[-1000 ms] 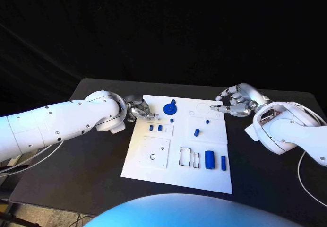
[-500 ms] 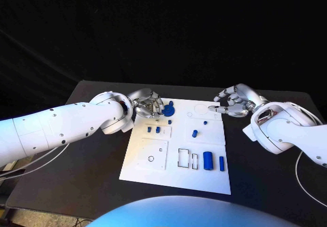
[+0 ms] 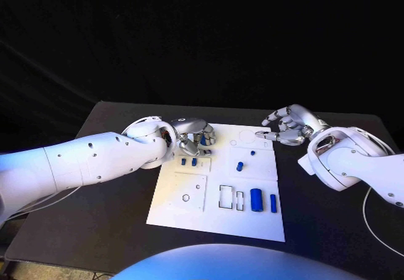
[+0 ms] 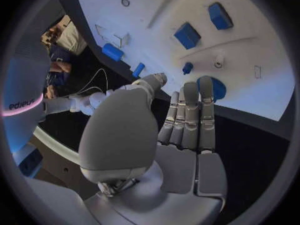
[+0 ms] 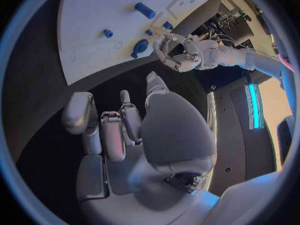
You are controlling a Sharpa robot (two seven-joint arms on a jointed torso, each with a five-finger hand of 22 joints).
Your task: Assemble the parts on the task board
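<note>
The white task board [image 3: 215,216] lies in the middle of the black worktop [image 3: 101,221], its long axis running from the near edge toward the far edge.

Seven blue parts can be counted on it from the head view. One round disc [image 3: 205,140] sits near the board's far-left corner. Two small blocks [image 3: 188,161] stand side by side just nearer than it. One tiny peg [image 3: 251,153] and one short piece [image 3: 240,166] lie in the middle of the board. Two cylinders [image 3: 257,200], one thick and one thin, lie side by side by the board's near-right part, their long axes aligned with the board's. Outlined recesses mark the board's left and near parts.

The left robot hand [image 3: 192,133] hovers over the far-left corner of the board, fingers curved down around the disc. The head view does not settle whether it grips it. The left wrist view shows the straight fingertips [image 4: 206,82] lying at the disc's [image 4: 215,88] rim, with nothing pinched, so the hand looks released.

The right robot hand [image 3: 289,128] hangs over the far-right corner of the board, fingers loosely curled and apart, holding nothing. The right wrist view shows its fingers [image 5: 128,115] above bare worktop beside the board [image 5: 94,20], and also the left robot hand [image 5: 178,52] across from it.
</note>
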